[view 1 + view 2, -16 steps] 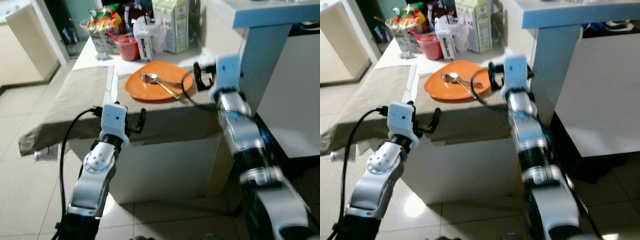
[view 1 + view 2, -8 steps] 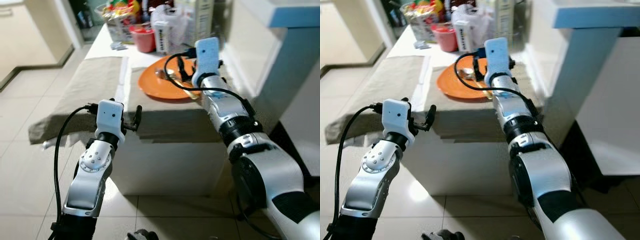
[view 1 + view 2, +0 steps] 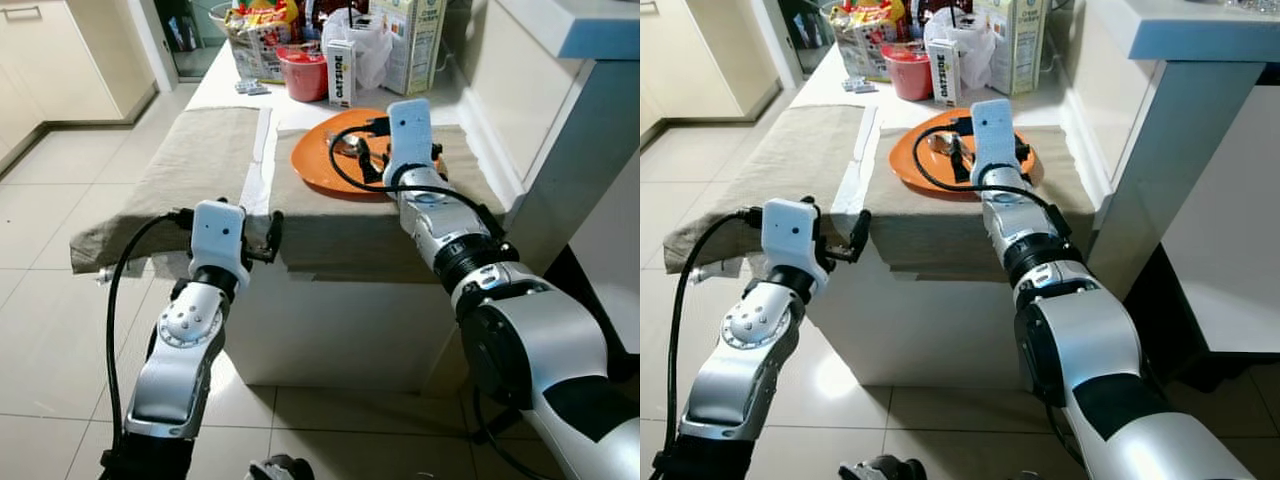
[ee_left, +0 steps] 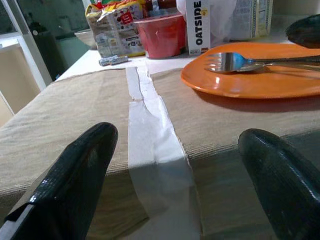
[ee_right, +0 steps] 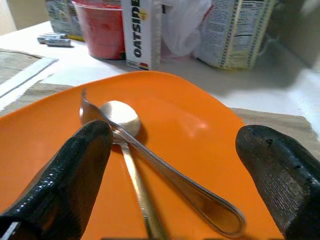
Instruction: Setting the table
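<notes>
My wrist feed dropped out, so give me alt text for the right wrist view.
The open right gripper hangs just above an orange plate holding a spoon and a fork crossed over each other. Behind stand an Oatside carton and a red cup.

Orange plate (image 5: 200, 135) bearing fork crossed over spoon. Black fingers (image 5: 65, 185) spread wide, flanking cutlery. Behind: red cup (image 5: 102, 27), Oatside carton (image 5: 142, 32), printed carton (image 5: 235, 30).

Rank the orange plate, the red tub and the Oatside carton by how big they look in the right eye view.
1. orange plate
2. and 3. red tub and Oatside carton: look alike in size, so no ranking.
</notes>
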{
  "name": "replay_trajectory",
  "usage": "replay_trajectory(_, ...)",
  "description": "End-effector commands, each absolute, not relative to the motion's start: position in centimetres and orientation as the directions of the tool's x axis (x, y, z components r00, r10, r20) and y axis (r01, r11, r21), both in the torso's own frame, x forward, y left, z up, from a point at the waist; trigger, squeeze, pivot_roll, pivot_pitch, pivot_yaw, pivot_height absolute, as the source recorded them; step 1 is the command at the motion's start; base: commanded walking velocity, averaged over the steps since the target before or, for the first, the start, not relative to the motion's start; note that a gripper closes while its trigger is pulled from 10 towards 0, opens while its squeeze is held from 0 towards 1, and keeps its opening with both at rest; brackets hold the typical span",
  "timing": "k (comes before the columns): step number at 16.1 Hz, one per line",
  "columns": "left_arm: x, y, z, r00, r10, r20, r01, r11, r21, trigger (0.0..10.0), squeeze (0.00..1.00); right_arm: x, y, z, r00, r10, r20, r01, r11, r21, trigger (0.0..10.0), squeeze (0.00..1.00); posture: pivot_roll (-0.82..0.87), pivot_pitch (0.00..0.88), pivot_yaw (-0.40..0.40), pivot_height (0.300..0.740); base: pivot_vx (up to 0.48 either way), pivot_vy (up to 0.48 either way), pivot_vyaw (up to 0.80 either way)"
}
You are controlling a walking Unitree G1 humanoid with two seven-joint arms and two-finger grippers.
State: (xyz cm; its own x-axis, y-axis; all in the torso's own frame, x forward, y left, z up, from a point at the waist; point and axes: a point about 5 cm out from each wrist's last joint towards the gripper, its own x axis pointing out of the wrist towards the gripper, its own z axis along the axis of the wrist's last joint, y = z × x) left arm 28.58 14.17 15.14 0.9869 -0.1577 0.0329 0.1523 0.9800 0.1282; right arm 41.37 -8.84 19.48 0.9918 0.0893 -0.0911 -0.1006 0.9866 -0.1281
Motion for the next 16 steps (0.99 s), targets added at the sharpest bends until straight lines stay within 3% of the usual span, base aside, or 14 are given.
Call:
replay_trajectory(1,28.5,14.7,15.6,0.990,-0.137,0.040,0.129,0.981,0.147,10.0,0.00,41.4,-8.7,19.7,0.991,0.088,-0.098,-0.100,0.987,-0.123,10.0,0.00,0.02,0.045,0.076,0.740,0.000,0.000,0.00)
replay_trajectory(16,28.3,15.0,15.5,0.991,-0.134,0.014,0.131,0.980,0.150,10.0,0.00,40.8,-7.7,17.5,0.972,0.110,-0.209,-0.124,0.991,-0.054,10.0,0.00,0.02,0.056,0.091,0.740,0.000,0.000,0.00)
